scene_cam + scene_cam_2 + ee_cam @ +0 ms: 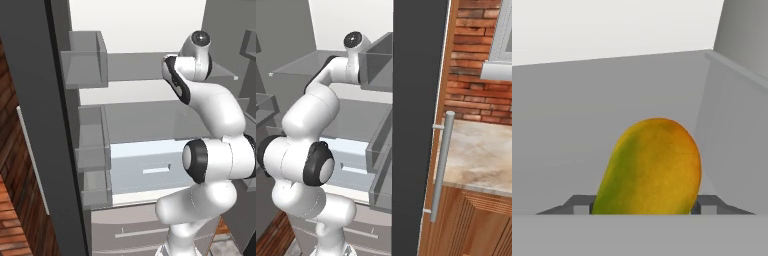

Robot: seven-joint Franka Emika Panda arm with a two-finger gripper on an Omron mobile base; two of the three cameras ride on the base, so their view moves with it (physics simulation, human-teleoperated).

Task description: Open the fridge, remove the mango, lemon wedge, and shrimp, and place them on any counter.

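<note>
The mango [649,167] is seen low in the centre of the hand view, lying on a grey shelf [562,130] inside the fridge [135,30], whose doors stand open. The jaws are set on either side of the fruit; whether it is already gripped cannot be told. A firm, centred squeeze should be confirmed before the mango is lifted clear and drawn straight out toward the counter [481,155].

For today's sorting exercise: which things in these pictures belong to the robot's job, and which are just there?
Job: fridge, doors open; mango on its shelf, between the gripper tips; counter.
Just there: brick wall; wooden cabinets; fridge drawer.
</note>
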